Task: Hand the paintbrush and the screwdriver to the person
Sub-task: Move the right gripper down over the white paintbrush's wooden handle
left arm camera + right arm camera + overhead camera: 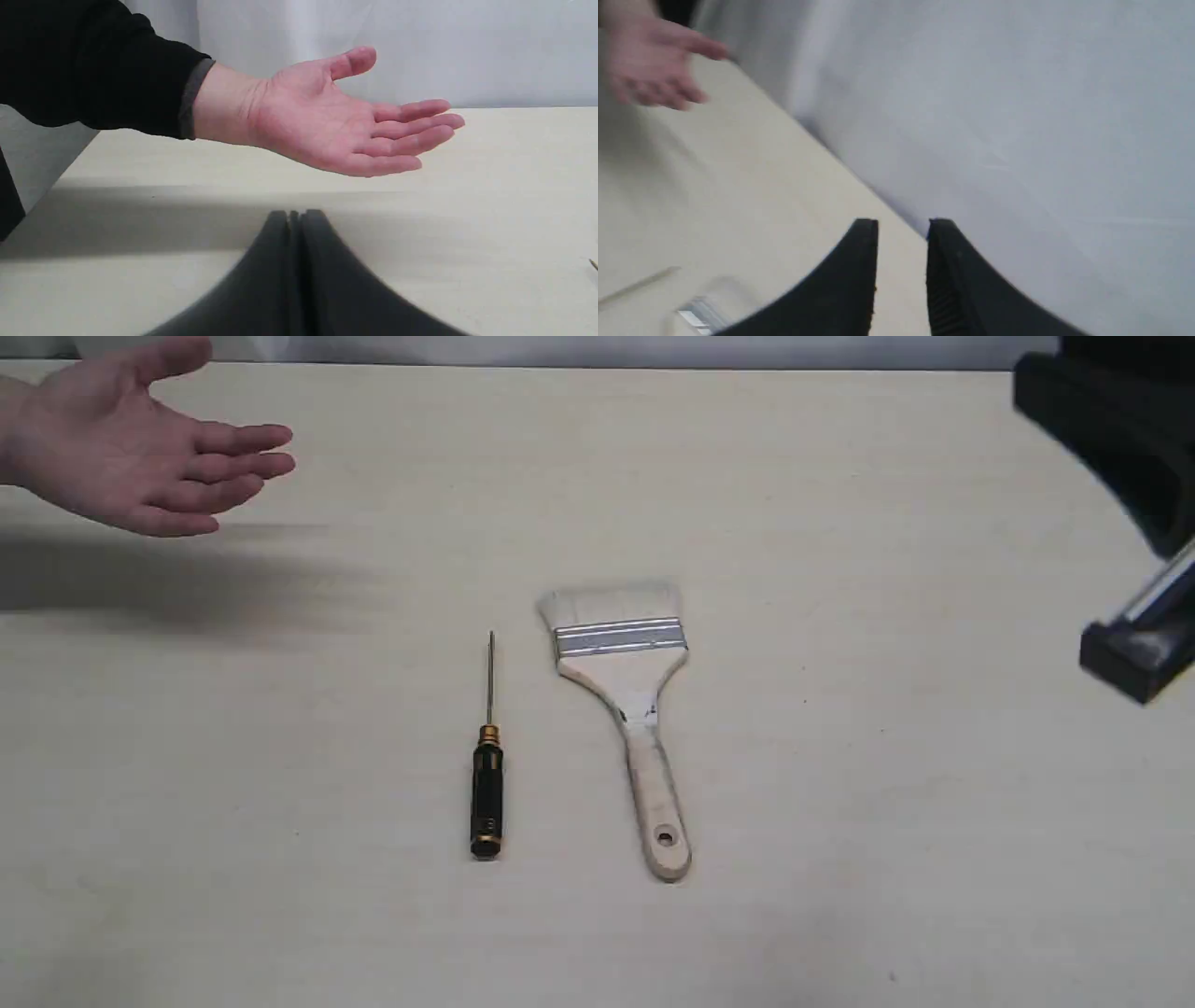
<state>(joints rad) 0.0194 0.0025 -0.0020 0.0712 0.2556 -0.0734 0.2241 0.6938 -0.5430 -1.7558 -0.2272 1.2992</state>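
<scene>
The paintbrush (pixel 627 709) lies flat at the middle of the table, pale bristles pointing away, wooden handle toward the near edge. Just to its left lies the screwdriver (pixel 487 775), black handle near, thin shaft pointing away. The person's open hand (pixel 131 448) hovers palm up over the far left corner. In the left wrist view the hand (pixel 345 121) floats beyond my left gripper (pixel 295 215), whose fingers are pressed together and hold nothing. My right gripper (pixel 902 226) is open a little and empty, high over the table's right side. The brush ferrule (pixel 698 317) shows blurred in the right wrist view.
Part of the right arm (pixel 1134 523) hangs at the right edge of the exterior view. A pale wall (pixel 397 46) runs behind the table's far edge. The person wears a black sleeve (pixel 93 70).
</scene>
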